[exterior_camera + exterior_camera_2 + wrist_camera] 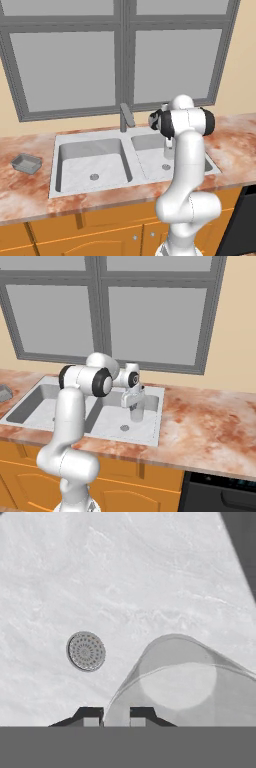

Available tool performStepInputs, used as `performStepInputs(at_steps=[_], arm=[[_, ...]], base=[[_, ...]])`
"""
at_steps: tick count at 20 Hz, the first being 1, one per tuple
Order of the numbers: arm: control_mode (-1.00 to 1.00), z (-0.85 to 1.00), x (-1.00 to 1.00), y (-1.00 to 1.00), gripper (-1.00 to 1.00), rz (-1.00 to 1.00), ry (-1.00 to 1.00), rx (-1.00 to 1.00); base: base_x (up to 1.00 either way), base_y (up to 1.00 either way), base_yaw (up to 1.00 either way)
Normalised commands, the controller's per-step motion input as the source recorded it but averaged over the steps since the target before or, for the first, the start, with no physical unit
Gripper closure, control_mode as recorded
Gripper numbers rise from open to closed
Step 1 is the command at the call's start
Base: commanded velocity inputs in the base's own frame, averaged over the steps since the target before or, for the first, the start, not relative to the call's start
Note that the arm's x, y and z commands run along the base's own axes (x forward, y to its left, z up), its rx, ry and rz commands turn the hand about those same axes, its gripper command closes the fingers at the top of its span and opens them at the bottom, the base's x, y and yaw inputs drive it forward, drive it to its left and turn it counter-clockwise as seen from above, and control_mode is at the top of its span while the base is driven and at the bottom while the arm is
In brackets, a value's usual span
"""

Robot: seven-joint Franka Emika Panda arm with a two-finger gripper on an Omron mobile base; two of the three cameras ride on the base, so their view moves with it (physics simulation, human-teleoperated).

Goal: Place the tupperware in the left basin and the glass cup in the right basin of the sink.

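Jaws are seen close together in the hand view, with only a narrow gap left between the two dark fingertips (92,717). The near wall of the glass cup (185,687) is seen in that gap, one tip outside the rim and the other inside it. Whether the wall is pinched or merely straddled cannot be told. In the right base view the jaws are pointed straight down over the glass cup (136,413), their tips at its rim.

The glass cup (169,150) is seen upright in the right basin (150,165), directly beneath the jaws; whether its base rests on the floor cannot be told. The round drain (86,651) is seen beside the cup, apart from it, on the marbled floor of the right basin (150,587). In the right base view the drain (124,428) is seen nearer the camera than the cup.

The tupperware (26,163) is found well apart from the jaws, on the table (235,145) to the left of the sink (135,186), outside the left basin (90,165). It is set flat with its open side up. The faucet (125,117) is placed at the back of the divider between the two basins, with its spout turned toward the right basin.
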Motion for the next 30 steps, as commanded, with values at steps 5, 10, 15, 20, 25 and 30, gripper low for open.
performStepInputs(at_steps=[5, 10, 15, 20, 25, 30], arm=[[-1.0, -0.05, 0.0, 0.06, 1.0, 0.0, 0.0, 0.0], [-1.0, -0.11, 0.0, 0.11, -1.0, 0.0, 0.0, 0.02], [-1.0, -0.08, 0.0, 0.03, -1.0, 0.0, 0.0, 0.02], [-1.0, 0.04, 0.0, 0.02, -1.0, 0.0, 0.0, -0.01], [-1.0, 0.55, -0.08, 0.01, -1.0, 0.0, -0.01, 0.01], [-1.0, 0.75, -0.31, 0.04, -1.0, 0.0, -0.06, 0.05]], base=[[0.0, 0.0, 0.0], [0.0, 0.0, 0.0], [0.0, 0.0, 0.0], [0.0, 0.0, 0.0], [0.0, 0.0, 0.0], [0.0, 0.0, 0.0]])
